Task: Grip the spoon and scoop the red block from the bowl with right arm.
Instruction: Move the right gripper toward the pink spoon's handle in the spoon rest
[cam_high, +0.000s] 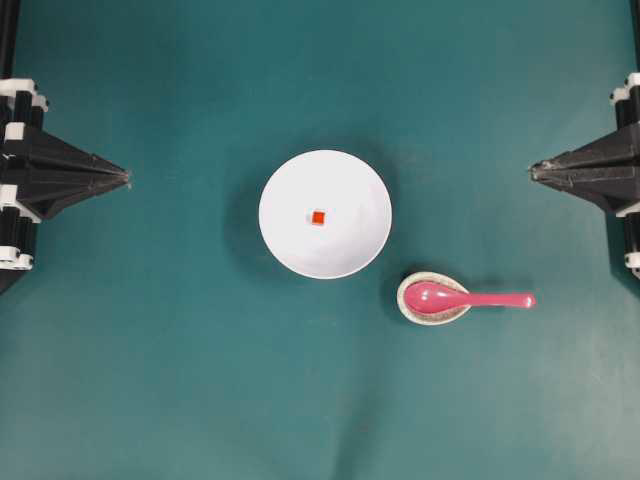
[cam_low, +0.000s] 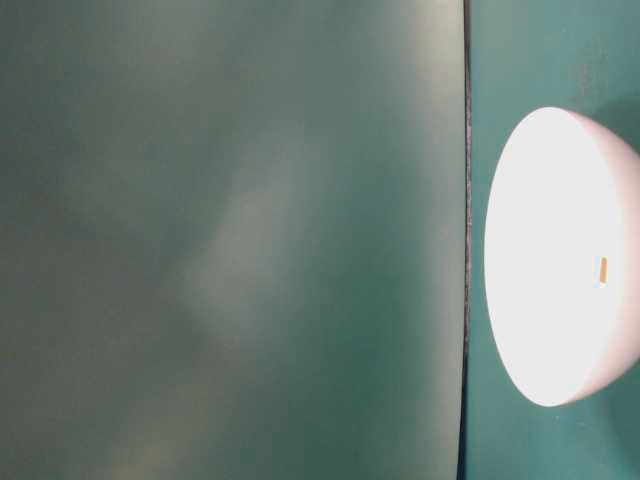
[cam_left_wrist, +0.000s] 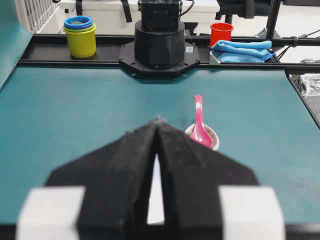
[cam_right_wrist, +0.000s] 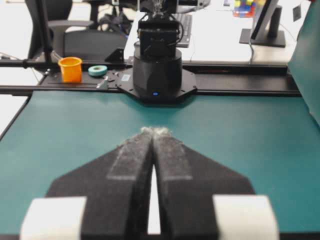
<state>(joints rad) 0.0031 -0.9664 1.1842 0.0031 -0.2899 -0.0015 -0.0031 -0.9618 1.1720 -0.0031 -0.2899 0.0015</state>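
1. Overhead view:
   - Right gripper (cam_high: 533, 172) clenched on nothing, tips pointing toward the middle from the right edge; left gripper (cam_high: 128, 179) likewise pinched shut and empty at the left edge.
   - Spoon (cam_high: 462, 297) down-picture and toward the middle from the right gripper, far nearer to it than to the left one.
   - Long axis left to right: scoop resting in a small speckled dish (cam_high: 412, 309), handle end aimed at the right edge and clear of the dish.
   - Bowl (cam_high: 345, 245) mid-bench, just up-left of the dish and apart from it, with the red block (cam_high: 318, 217) near its centre.
   - Bare green bench (cam_high: 520, 400) all round the handle; plenty of room, by this reading, to come in from the right.

2. Table-level view:
   - Picture turned on its side.
   - Only the bowl's glaring white interior, a faint orange mark low inside, probably the block; no gripper or spoon visible.

3. Left wrist view:
   - Closed fingers filling the foreground.
   - Spoon ahead and slightly right, handle pointing away toward the opposite arm's base (cam_left_wrist: 159, 42).

4. Right wrist view:
   - Fingers pressed together, nothing between them.
   - Open bench ahead up to the other arm's base.
   - Spoon and block out of sight; only a white strip of the bowl shows past the fingers.
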